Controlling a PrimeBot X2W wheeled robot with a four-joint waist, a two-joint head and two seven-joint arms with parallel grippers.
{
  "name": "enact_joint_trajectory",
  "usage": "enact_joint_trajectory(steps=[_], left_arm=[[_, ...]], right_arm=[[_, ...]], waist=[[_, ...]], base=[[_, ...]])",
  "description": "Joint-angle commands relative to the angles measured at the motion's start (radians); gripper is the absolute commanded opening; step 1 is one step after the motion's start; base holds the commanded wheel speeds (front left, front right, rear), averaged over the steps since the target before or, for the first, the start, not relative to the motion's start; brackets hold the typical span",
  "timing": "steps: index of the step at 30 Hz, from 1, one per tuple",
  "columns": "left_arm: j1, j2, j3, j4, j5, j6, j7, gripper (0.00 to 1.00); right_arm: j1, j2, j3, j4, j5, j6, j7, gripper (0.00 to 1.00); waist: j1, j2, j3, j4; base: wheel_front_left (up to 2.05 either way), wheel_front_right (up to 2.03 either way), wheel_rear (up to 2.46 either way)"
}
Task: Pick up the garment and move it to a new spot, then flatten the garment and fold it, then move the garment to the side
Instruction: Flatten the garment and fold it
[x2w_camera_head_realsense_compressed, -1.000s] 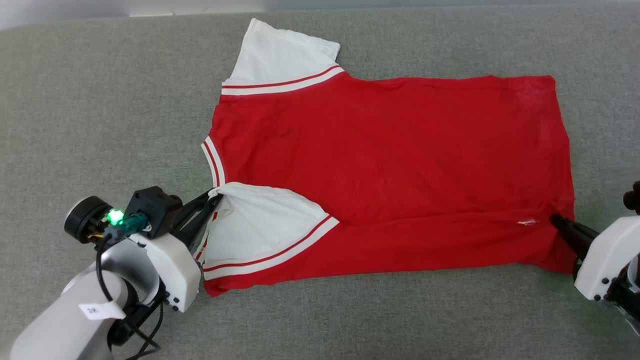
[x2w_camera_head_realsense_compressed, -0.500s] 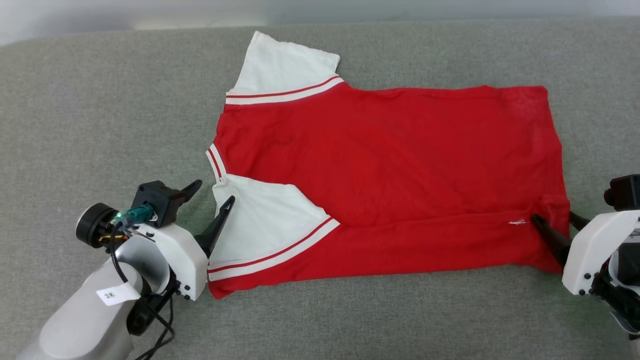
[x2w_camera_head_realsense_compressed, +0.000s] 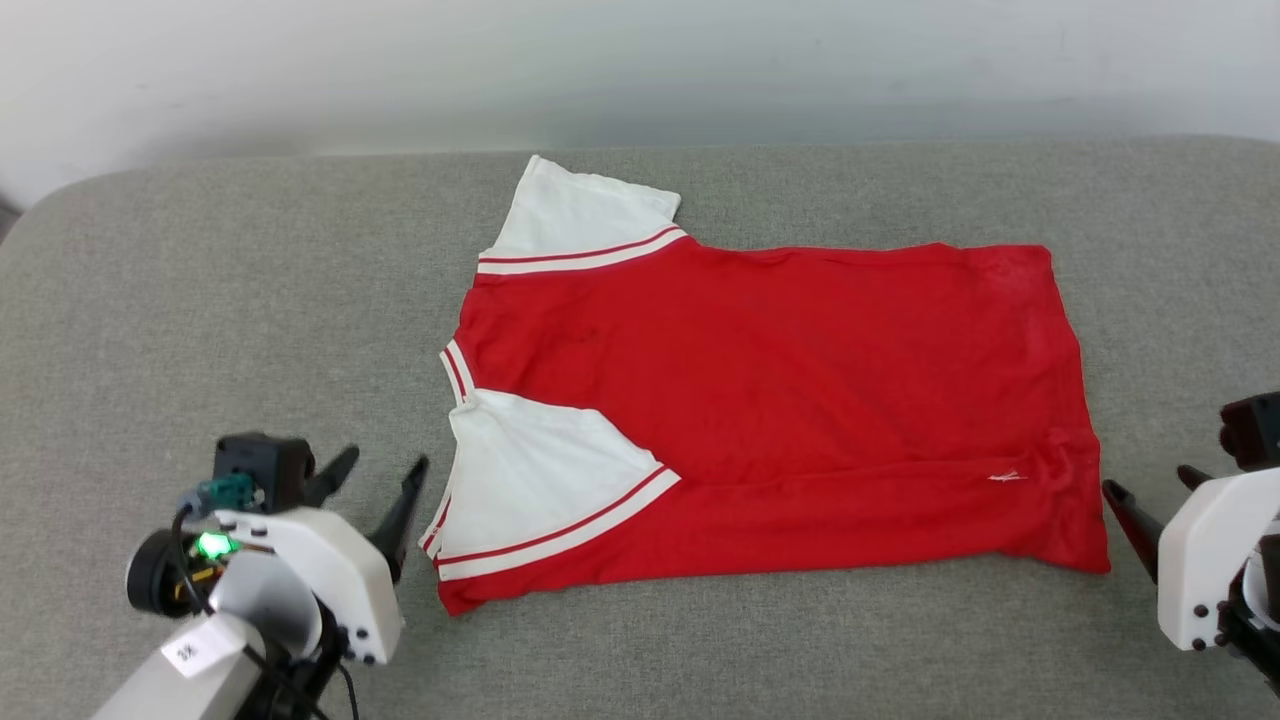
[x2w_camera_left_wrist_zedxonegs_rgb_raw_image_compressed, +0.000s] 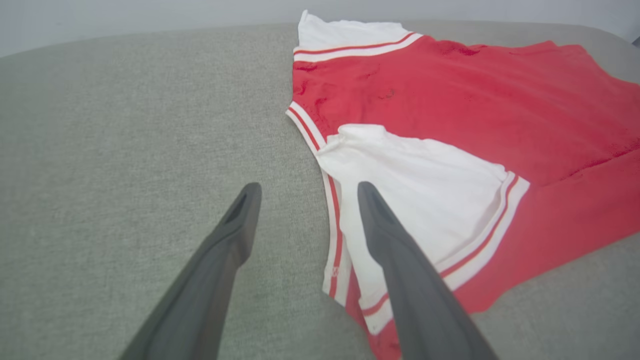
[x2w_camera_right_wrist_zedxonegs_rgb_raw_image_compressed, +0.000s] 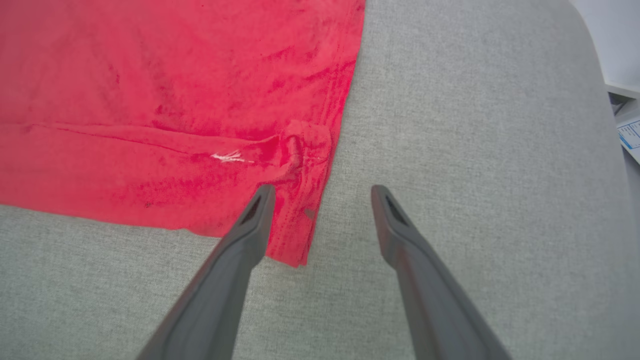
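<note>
The left claw (x2w_camera_head_realsense_compressed: 385, 458) is being held wide open with nothing in it, just beside the collar end of the garment (x2w_camera_head_realsense_compressed: 780, 400). In the wrist view one finger is overlapping the white near sleeve (x2w_camera_left_wrist_zedxonegs_rgb_raw_image_compressed: 415, 170), and whether it is touching cannot be told from there.

The garment is lying spread on the grey surface (x2w_camera_head_realsense_compressed: 250, 300), collar to the left and hem to the right, with its near edge lying doubled over as a folded strip (x2w_camera_head_realsense_compressed: 800, 520). It is being judged light, soft and limp: no shape will be kept once it is lifted, and the loose layers will be sliding on each other. Hold is best being taken at paired points, the sleeve seam on the left and the doubled hem corner (x2w_camera_right_wrist_zedxonegs_rgb_raw_image_compressed: 292, 240) on the right, both layers being pinched together.

The right claw (x2w_camera_head_realsense_compressed: 1148, 478) is also being held wide open and empty, just off the hem.

A second ago both claws were being pinched shut on cloth, at the sleeve tip and at the hem crease. Now both are being drawn back clear, with a small pucker (x2w_camera_right_wrist_zedxonegs_rgb_raw_image_compressed: 300, 145) being left behind. The shift of the whole picture is being put down to the head camera, not the garment.
</note>
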Motion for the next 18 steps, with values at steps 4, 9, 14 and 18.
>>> enact_joint_trajectory(steps=[4, 9, 14, 18], left_arm=[[0.081, 0.033, 0.003, -0.105, -0.026, 0.061, 0.071, 1.00], [0.160, 0.080, -0.011, -0.217, -0.013, 0.156, 0.151, 1.00], [0.196, 0.095, -0.027, -0.268, -0.025, 0.197, 0.211, 1.00], [0.187, 0.096, -0.030, -0.254, -0.012, 0.227, 0.230, 1.00]], right_arm=[[0.056, 0.046, -0.058, -0.066, -0.017, 0.000, 0.064, 1.00], [0.106, 0.115, -0.119, -0.158, -0.023, 0.000, 0.147, 1.00], [0.126, 0.156, -0.148, -0.224, -0.036, 0.000, 0.179, 1.00], [0.133, 0.170, -0.156, -0.247, -0.039, 0.000, 0.181, 1.00]], waist=[[0.0001, -0.0001, -0.008, -0.004], [0.0001, -0.0001, 0.010, -0.019], [0.0001, -0.0001, 0.046, -0.035], [0.0001, -0.0001, 0.075, -0.046]], base=[[0.00, 0.00, 0.00], [0.00, 0.00, 0.00], [0.00, 0.00, 0.00], [0.00, 0.00, 0.00]])
